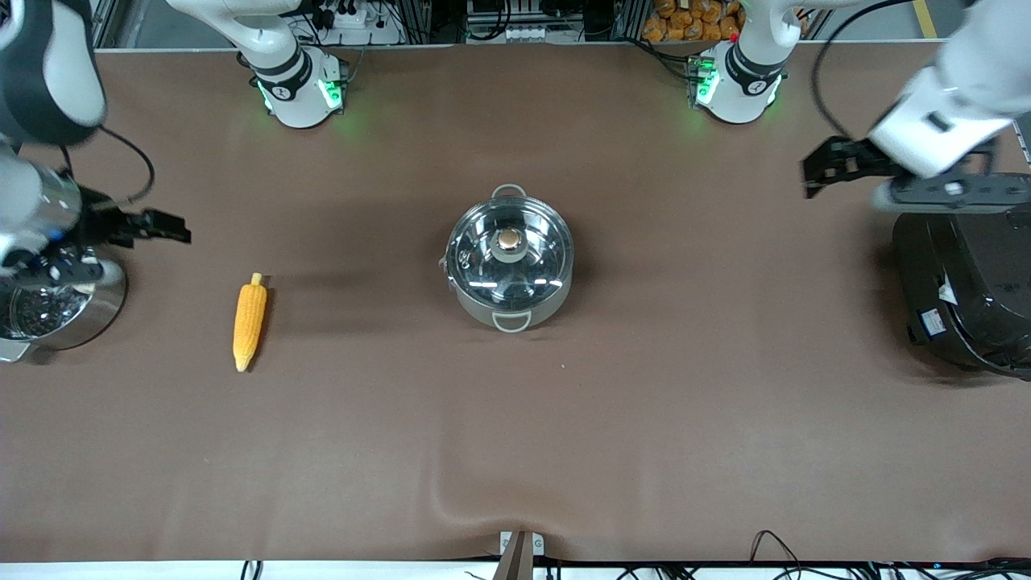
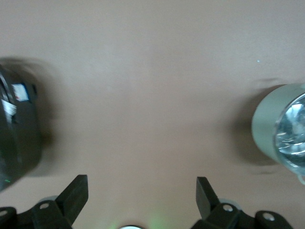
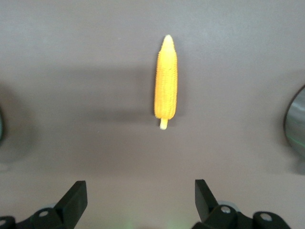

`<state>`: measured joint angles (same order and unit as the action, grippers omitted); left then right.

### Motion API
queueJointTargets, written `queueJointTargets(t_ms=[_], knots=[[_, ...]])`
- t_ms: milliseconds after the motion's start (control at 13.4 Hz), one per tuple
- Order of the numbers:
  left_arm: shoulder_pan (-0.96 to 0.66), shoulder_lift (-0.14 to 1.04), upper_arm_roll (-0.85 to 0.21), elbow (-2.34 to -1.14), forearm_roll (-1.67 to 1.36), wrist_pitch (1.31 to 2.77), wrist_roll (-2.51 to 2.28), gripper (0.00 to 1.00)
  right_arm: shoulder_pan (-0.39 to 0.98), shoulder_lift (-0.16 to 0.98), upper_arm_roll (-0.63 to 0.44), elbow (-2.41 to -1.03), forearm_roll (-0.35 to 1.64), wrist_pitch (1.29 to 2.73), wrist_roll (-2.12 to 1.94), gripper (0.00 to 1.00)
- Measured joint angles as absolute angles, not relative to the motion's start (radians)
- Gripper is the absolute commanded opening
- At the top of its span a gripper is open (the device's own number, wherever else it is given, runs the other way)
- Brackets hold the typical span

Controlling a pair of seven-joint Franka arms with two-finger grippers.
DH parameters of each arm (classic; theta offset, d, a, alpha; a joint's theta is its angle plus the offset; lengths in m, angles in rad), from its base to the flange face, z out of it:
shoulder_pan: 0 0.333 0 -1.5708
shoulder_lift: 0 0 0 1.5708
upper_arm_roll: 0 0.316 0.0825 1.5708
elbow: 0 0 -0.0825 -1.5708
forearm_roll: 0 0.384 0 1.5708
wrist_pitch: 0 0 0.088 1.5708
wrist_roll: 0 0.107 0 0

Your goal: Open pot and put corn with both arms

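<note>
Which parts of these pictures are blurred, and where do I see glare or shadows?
Front view: the lid of the pot shows bright streaks of glare, and the corn casts a soft shadow. Left wrist view: the black rice cooker at the edge is smeared. Right wrist view: the corn is fairly sharp, with a broad dim shadow beside it.

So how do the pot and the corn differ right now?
The pot is round, pale grey-green and stands upright mid-table; the corn is a long yellow-orange cob lying flat toward the right arm's end. The pot is closed under its glass lid; the corn lies bare. The pot is much wider than the slim cob. Both rest untouched on the brown table, with no gripper on either.
</note>
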<state>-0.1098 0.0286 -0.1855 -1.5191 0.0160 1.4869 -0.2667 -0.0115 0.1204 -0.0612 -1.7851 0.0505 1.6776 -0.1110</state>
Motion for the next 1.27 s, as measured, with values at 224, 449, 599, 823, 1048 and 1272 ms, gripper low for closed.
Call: queueJointTargets(t_ms=[224, 449, 599, 823, 1048, 1272], knots=[[-0.205, 0.094, -0.248, -1.519, 0.015, 1.565, -0.551, 1.0, -0.037, 0.229, -0.064, -1.789, 0.05, 1.746, -0.112, 1.0], [-0.331, 0.175, -0.262, -1.496, 0.015, 1.638, -0.824, 1.0, -0.037, 0.302, -0.063, -1.799, 0.049, 1.816, -0.112, 1.0], [-0.403, 0.23, -0.264, -1.469, 0.015, 1.687, -0.965, 1.0, -0.036, 0.355, -0.062, -1.804, 0.031, 1.875, -0.117, 1.0], [-0.487, 0.317, -0.26, -1.455, 0.015, 1.806, -1.138, 1.0, -0.037, 0.454, -0.063, -1.805, 0.016, 2.02, -0.193, 1.0], [-0.561, 0.414, -0.255, -1.435, 0.051, 1.885, -1.268, 1.0, -0.044, 0.533, -0.065, -1.805, 0.016, 2.071, -0.213, 1.0], [-0.638, 0.507, -0.232, -1.379, 0.092, 1.893, -1.371, 1.0, -0.047, 0.568, -0.065, -1.804, 0.016, 2.074, -0.214, 1.0]])
